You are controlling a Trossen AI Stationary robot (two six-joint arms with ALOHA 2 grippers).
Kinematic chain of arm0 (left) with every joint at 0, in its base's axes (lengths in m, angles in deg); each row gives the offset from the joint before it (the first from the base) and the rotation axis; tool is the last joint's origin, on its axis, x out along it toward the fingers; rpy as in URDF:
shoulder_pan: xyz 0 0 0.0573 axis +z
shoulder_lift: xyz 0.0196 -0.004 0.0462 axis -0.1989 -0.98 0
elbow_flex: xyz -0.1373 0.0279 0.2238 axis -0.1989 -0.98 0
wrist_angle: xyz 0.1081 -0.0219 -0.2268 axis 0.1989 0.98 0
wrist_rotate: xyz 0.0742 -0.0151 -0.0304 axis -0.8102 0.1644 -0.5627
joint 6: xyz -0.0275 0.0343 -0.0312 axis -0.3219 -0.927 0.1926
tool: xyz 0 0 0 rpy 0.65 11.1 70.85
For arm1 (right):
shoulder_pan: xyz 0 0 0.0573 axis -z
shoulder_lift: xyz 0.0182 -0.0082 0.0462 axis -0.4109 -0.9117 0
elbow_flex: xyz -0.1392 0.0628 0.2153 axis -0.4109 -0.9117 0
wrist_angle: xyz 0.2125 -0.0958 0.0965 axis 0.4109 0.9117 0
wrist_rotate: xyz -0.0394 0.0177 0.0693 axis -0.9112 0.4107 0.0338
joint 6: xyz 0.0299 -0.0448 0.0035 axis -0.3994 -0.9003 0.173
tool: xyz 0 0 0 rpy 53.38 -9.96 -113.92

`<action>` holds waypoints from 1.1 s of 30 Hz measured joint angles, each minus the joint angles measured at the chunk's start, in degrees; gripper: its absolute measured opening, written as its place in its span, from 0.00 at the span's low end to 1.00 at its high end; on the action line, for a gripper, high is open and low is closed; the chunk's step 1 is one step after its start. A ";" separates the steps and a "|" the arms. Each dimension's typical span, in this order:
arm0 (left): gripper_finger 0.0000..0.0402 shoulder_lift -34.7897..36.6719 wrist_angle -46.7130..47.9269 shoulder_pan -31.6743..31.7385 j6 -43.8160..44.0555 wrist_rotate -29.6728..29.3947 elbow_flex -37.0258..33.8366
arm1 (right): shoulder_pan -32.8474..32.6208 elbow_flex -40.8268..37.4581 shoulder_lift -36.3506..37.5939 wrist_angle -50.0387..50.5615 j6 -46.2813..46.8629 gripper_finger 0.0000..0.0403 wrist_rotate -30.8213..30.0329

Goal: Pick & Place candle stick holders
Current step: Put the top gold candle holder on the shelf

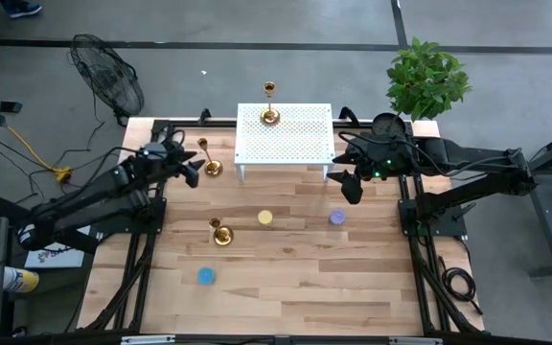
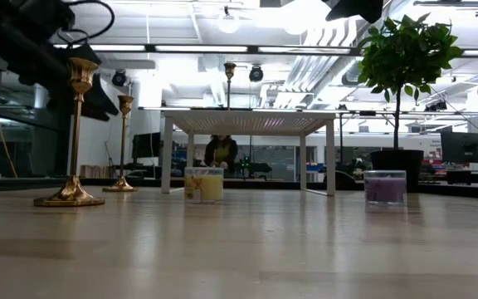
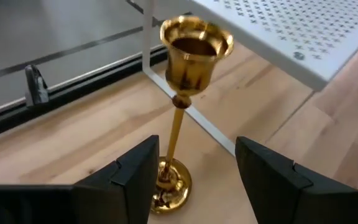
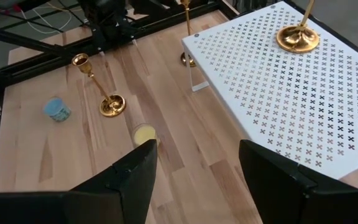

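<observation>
Left gripper (image 1: 192, 172) is part open w/ nothing in it, just beside the candle stick holder (image 1: 208, 157) standing by the white perforated shelf's (image 1: 286, 134) left edge. Stem is upright, so the fingers (image 3: 135, 174) need to close sideways around it. In the left wrist view the stem sits just ahead of the gap between them, not yet between them imo. A 2nd holder (image 1: 220, 231) stands mid-table, a 3rd (image 1: 269, 103) is on the shelf. Right gripper (image 1: 350, 185) waits open and empty by the shelf's right front corner, so left is way closer. The low view shows the stems' height, which the high view flattens.
</observation>
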 joint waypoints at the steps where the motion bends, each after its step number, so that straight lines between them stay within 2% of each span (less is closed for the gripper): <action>1: 0.52 -0.26 -1.54 0.00 -0.19 -0.62 -0.94 | 0.00 0.00 0.00 -0.01 -0.01 0.55 -0.02; 11: 0.52 -4.88 -14.59 0.00 -3.08 -2.32 -6.06 | 0.01 0.00 0.00 -0.02 -0.22 0.55 -0.23; 21: 0.52 -12.48 -24.50 0.00 -4.93 -4.70 -6.19 | 0.00 0.00 0.00 -0.02 -0.26 0.55 -0.80; 26: 0.52 -14.03 -26.74 0.00 -5.11 -5.47 -6.17 | 0.01 0.00 0.00 0.08 -0.22 0.55 -1.54; 29: 0.48 -14.07 -28.19 0.00 -5.09 -5.47 -6.17 | 0.01 0.00 0.00 0.53 -0.18 0.55 -1.58; 33: 0.39 -14.08 -28.51 0.00 -5.14 -5.53 -6.17 | -0.01 0.00 0.00 0.92 -0.07 0.55 -1.68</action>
